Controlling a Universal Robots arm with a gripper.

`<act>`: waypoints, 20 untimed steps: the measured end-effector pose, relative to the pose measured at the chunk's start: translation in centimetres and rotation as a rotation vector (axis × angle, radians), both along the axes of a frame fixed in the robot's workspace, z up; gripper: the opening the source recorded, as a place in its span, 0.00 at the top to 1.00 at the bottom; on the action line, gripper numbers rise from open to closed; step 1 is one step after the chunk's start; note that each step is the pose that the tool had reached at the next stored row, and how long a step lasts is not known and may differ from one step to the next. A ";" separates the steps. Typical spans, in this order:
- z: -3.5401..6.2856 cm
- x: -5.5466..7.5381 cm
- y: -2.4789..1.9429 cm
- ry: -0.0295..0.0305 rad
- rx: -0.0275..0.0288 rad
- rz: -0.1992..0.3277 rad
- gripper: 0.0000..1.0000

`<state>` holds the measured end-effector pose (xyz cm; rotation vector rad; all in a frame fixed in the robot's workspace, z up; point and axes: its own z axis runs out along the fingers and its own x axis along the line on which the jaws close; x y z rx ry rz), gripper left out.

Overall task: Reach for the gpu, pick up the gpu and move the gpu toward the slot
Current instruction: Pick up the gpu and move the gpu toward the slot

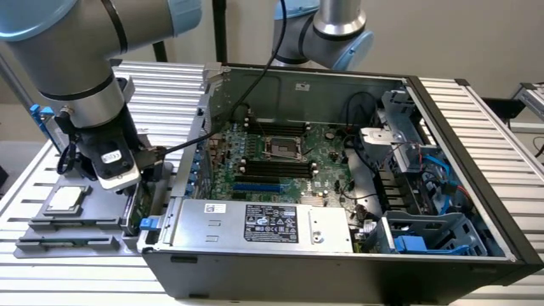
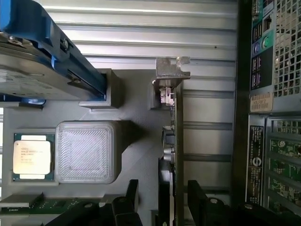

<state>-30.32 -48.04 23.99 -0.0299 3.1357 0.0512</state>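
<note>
The gpu (image 2: 172, 141) stands on edge in a grey fixture (image 2: 136, 108), dark and thin, with its silver bracket (image 2: 170, 71) at the far end. My gripper (image 2: 163, 200) is open and straddles the card, one black finger (image 2: 130, 197) on each side with a gap to the board. In the exterior view the gripper (image 1: 139, 185) hangs low over the fixture at the left, just outside the computer case, and the gpu (image 1: 132, 210) is a thin green strip below it. The blue slot (image 1: 255, 188) lies on the motherboard inside the case.
A silver hard drive in a blue frame (image 2: 37, 70) and a small square chip (image 2: 32, 156) sit in the same fixture beside a grey block (image 2: 87, 151). The open case's rear wall (image 2: 268, 117) stands close beside the card. A power supply (image 1: 264, 223) fills the case's near side.
</note>
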 end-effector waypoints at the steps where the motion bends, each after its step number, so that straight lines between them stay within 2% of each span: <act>1: -0.04 0.0 0.00 0.0000 0.0000 0.000 0.46; 3: -0.05 0.0 0.00 0.0003 -0.0003 0.000 0.48; 5: -0.07 0.0 0.01 0.0001 -0.0001 0.000 0.62; 8: -0.08 0.0 0.02 -0.0002 0.0001 0.000 0.63; 9: -0.08 0.0 0.02 -0.0002 -0.0001 0.000 0.70; 15: -0.07 0.0 0.03 0.0002 -0.0001 0.000 0.73; 17: -0.07 0.0 0.03 0.0019 -0.0001 0.001 0.73; 20: -0.02 0.0 0.02 0.0079 0.0000 0.004 0.73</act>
